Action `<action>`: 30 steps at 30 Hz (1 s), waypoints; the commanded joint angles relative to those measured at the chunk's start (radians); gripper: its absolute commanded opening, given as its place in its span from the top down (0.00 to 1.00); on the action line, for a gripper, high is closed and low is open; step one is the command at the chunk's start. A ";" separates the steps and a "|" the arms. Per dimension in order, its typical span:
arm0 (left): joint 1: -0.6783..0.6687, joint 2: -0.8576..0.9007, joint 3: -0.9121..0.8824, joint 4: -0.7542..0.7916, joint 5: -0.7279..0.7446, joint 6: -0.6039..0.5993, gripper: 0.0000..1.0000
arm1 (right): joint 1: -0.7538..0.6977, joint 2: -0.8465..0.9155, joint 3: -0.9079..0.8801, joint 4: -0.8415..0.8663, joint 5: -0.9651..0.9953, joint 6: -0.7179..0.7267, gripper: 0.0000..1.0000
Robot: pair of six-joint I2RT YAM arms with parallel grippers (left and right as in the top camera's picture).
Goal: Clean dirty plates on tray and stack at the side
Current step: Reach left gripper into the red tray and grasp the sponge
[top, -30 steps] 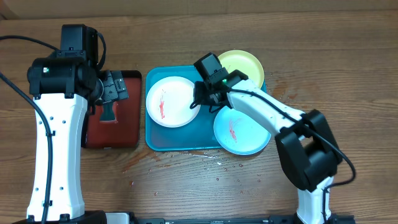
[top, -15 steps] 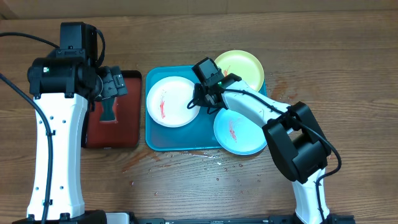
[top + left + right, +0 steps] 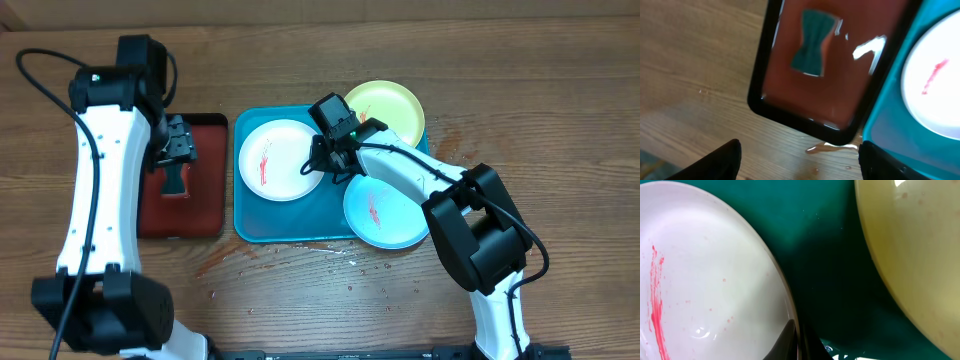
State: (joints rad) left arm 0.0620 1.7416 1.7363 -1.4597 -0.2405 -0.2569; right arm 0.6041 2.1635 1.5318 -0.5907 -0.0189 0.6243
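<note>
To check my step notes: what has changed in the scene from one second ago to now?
The right tool closed on the right rim of the round, pinkish-white plastic plate, and its elbow swung towards the large blue plastic tray. The left arm's upper links swung; the left tool stayed open over the dark red tray. The yellow-green plate, the teal plate and the green sponge kept their places.

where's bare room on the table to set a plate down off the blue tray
Bare table right of the yellow-green plate and along the far edge behind the blue tray. In front of the tray, free but wet. Crowded: three plates fill the tray, the right gripper on the white plate's rim; the gap to the dark red tray is narrow.
</note>
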 commanded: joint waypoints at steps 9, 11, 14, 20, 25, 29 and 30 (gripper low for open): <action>0.172 0.149 -0.083 0.169 0.207 0.236 0.44 | 0.003 0.011 -0.008 -0.012 0.018 -0.003 0.96; 0.174 0.171 -0.088 0.191 0.204 0.240 0.53 | 0.003 0.011 -0.008 -0.012 0.018 -0.003 0.96; 0.173 0.212 -0.089 0.203 0.205 0.281 0.60 | 0.003 0.011 -0.008 -0.013 0.018 -0.003 0.96; 0.174 0.306 -0.090 0.206 0.203 0.303 0.59 | 0.003 0.011 -0.008 -0.013 0.018 -0.003 0.95; 0.174 0.378 -0.090 0.253 0.185 0.302 0.62 | 0.003 0.011 -0.008 -0.015 0.018 -0.003 0.94; 0.173 0.412 -0.090 0.312 0.185 0.303 0.65 | 0.003 0.011 -0.008 -0.015 0.018 -0.003 0.91; 0.173 0.417 -0.090 0.328 0.186 0.303 0.67 | 0.003 0.011 -0.008 -0.015 0.019 -0.003 0.90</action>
State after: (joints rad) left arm 0.2363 2.1384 1.6520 -1.1526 -0.0559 0.0292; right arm 0.6041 2.1635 1.5318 -0.5976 -0.0189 0.6247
